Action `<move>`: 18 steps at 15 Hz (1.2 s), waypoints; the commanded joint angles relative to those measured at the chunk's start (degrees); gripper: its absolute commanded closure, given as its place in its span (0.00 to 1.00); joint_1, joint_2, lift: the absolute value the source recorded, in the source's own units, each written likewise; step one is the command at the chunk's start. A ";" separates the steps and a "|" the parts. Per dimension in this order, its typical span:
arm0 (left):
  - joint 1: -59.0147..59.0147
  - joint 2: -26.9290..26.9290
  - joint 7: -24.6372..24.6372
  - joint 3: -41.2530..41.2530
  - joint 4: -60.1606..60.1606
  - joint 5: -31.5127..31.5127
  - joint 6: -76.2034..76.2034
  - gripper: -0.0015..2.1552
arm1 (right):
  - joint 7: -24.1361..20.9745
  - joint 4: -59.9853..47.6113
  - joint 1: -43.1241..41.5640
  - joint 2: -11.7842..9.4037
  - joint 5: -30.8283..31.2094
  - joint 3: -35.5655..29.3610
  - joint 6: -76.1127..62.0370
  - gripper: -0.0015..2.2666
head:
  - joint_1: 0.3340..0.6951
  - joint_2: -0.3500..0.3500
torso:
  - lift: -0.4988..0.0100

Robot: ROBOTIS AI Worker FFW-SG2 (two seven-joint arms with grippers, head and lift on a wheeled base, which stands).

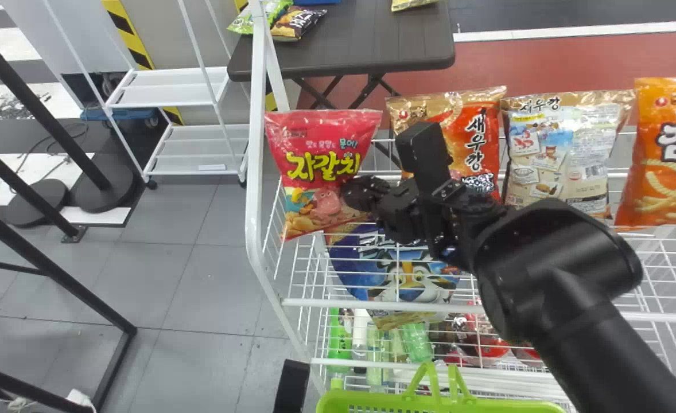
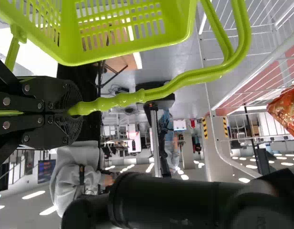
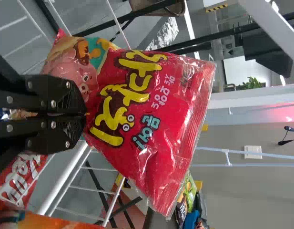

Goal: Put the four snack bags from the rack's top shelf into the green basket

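Head view, pink bag (image 1: 322,158): eleven o'clock, held near its four-o'clock edge.
Green basket (image 1: 487,406): five o'clock.
Left gripper (image 2: 75,109), left wrist view: closed on basket handle (image 2: 180,82).
Right gripper (image 3: 84,114), right wrist view: pinched onto pink bag; likely light, slick, crushable; edge suits.
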 commanded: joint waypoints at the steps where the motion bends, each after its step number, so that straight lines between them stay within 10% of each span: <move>1: 0.14 -0.01 0.00 0.69 -0.44 0.01 0.18 1.00 | 0.03 -6.37 4.85 0.05 0.10 -1.19 1.19 0.98 | 1.00 0.75 | 0.98; 8: 0.23 -0.36 1.23 0.87 -1.50 0.09 0.00 1.00 | -0.23 -34.76 21.38 0.05 -1.31 -8.49 14.02 0.98 | 1.00 0.75 | 0.98; 14: -0.04 -0.62 2.28 1.22 -1.94 0.01 -0.70 1.00 | 0.39 -57.96 42.29 -7.12 -4.03 -22.55 19.47 0.98 | 1.00 0.49 | 0.98; 18: -0.21 -0.71 2.90 1.66 -1.94 0.01 -1.58 1.00 | 6.45 -65.44 56.97 -4.92 -8.25 -36.44 20.88 0.98 | 1.00 0.19 | 0.98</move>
